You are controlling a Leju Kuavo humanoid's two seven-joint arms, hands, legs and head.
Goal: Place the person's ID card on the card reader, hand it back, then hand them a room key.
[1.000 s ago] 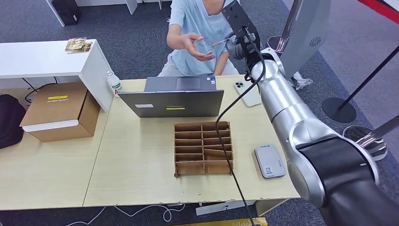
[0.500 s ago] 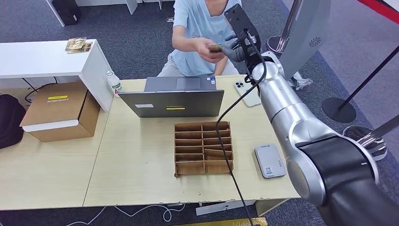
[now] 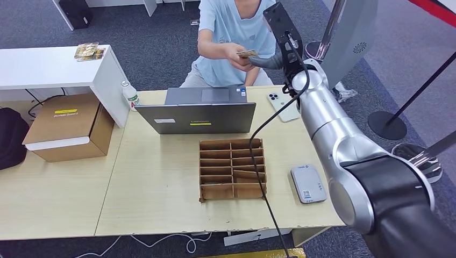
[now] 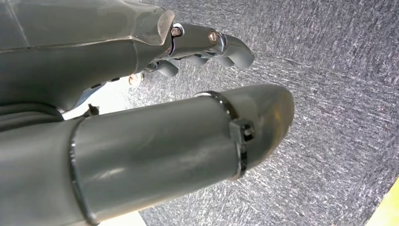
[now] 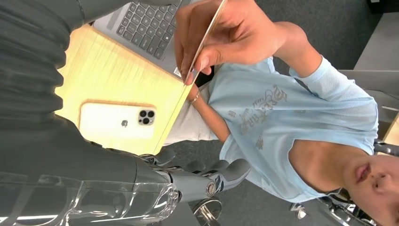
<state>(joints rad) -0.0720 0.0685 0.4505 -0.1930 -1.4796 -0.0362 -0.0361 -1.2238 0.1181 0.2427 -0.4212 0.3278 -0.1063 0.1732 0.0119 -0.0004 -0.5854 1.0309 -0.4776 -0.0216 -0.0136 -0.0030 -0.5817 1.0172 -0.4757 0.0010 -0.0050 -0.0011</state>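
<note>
Card handover to the person, step unclear
Thin gold-edged card (image 5: 203,40) pinched in person's hand (image 5: 221,35) above the silver laptop (image 3: 207,110); right hand (image 3: 267,61) just beside it, fingers apart, empty; left hand (image 4: 207,44) hangs idle, grip unclear. Next probably withdraw toward the brown slotted card box (image 3: 232,168)

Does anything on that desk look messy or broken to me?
Mostly tidy. The cardboard organizer has one divider leaning askew in a lower right slot, and the white phone lies near the table's far edge.
</note>
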